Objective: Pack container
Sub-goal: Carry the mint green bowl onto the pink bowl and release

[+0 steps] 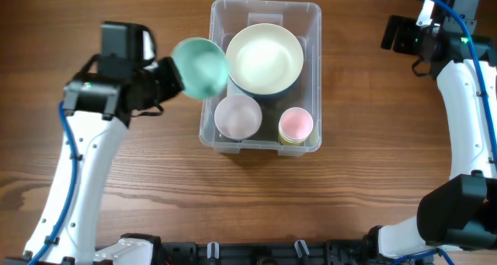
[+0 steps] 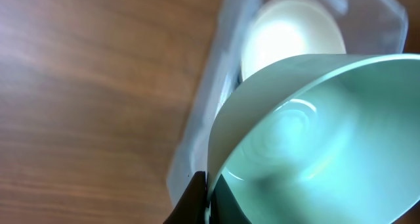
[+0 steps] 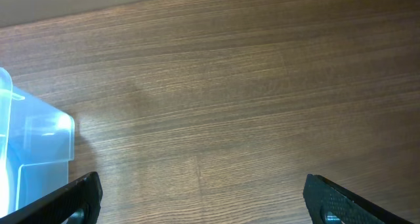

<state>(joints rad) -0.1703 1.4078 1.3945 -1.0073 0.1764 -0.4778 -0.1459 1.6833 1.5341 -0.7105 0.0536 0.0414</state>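
Observation:
The clear container [image 1: 213, 20] stands at the table's middle. It holds a large cream bowl [image 1: 264, 59], a small pale pink bowl [image 1: 238, 116] and a pink cup [image 1: 296, 125]. My left gripper [image 1: 175, 73] is shut on the rim of a mint green bowl [image 1: 200, 66], held tilted over the container's left wall. In the left wrist view the green bowl [image 2: 315, 145] fills the right side, my fingers [image 2: 205, 201] pinch its rim, and the container [image 2: 216, 99] with the cream bowl [image 2: 289, 40] lies behind. My right gripper [image 3: 200, 198] is open and empty over bare table, far right of the container [image 3: 33, 152].
The wooden table [image 1: 140, 179] surrounds the container. My right arm [image 1: 466, 102] runs along the right edge. My left arm [image 1: 85, 156] comes in from the lower left.

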